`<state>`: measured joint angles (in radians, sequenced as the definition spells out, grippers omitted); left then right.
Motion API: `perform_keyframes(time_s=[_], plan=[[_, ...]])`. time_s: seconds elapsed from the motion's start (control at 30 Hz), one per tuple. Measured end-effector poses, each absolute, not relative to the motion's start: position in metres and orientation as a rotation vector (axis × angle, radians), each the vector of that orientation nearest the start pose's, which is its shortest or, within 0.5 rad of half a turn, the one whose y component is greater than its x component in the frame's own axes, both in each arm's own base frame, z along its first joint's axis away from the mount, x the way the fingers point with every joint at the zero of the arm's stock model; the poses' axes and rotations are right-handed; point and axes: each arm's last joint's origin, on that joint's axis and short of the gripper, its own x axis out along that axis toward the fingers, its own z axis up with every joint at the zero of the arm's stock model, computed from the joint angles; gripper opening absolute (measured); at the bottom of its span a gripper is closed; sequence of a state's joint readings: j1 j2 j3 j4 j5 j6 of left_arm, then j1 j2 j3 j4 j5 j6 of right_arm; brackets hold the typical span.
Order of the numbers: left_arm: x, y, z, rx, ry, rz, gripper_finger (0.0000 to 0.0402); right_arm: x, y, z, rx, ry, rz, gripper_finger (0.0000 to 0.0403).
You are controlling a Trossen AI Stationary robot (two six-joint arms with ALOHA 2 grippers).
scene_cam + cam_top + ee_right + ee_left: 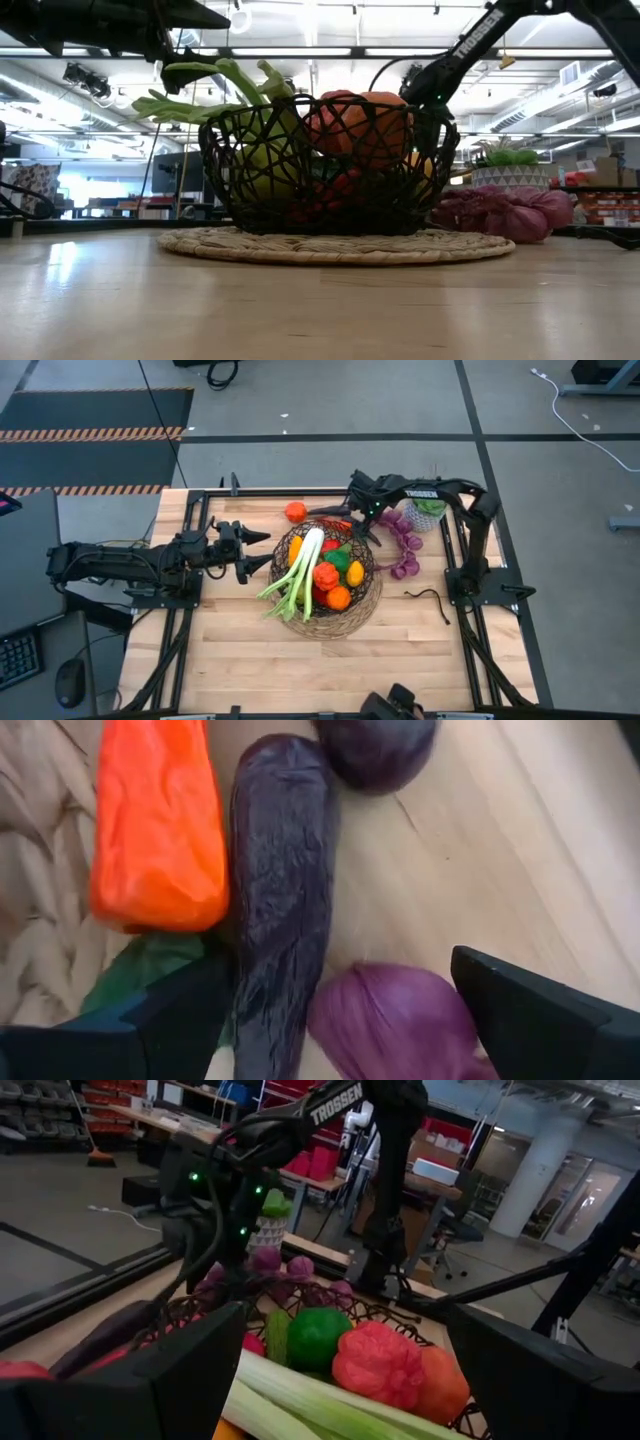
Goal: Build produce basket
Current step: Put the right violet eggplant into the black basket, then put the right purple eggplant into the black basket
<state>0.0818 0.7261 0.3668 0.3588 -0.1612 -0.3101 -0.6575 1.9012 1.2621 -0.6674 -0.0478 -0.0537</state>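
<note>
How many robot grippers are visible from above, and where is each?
2. The left gripper is open just left of the basket; the right gripper is open at the basket's far rim, near the purple onions.

From overhead, you are looking straight down on the whole tabletop (250,660), with the basket (365,600) near the middle. Your low camera is sitting at tabletop height, facing level across the wood into the room, the same basket (325,170) filling its centre. Your left wrist camera is looking close over the basket's rim toward the opposite arm and the room behind. Your right wrist camera is pointing down, very near the wood, onto purple pieces beside the basket's woven base (40,920), shared with the overhead view.
</note>
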Motion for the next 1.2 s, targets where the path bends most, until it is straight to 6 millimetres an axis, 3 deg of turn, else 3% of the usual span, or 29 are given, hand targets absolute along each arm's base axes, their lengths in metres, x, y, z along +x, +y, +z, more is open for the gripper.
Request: perform_keyframes(time_s=[0.27, 0.6, 0.77, 1.0, 1.1, 1.2], plan=[[0.168, 0.018, 0.249, -0.31, -0.037, 0.24, 0.0355, 0.29, -0.225, 0.154, 0.344, 1.287, -0.529, 0.0332], [0.168, 0.018, 0.249, -0.31, -0.036, 0.24, 0.0355, 0.29, -0.226, 0.17, 0.306, 1.239, -0.571, 0.0213], [0.168, 0.018, 0.249, -0.31, -0.036, 0.241, 0.0355, 0.283, -0.222, 0.193, 0.303, 1.198, -0.586, 0.0162], [0.168, 0.018, 0.249, -0.31, -0.037, 0.24, 0.0355, 0.268, -0.209, 0.25, 0.306, 1.012, -0.651, 0.0109], [0.168, 0.018, 0.249, -0.324, -0.039, 0.24, 0.0355, 0.264, -0.206, 0.267, 0.319, 0.923, -0.672, 0.0099], [0.168, 0.018, 0.249, -0.325, -0.039, 0.24, 0.0355, 0.264, -0.206, 0.269, 0.325, 0.903, -0.658, 0.0107]])
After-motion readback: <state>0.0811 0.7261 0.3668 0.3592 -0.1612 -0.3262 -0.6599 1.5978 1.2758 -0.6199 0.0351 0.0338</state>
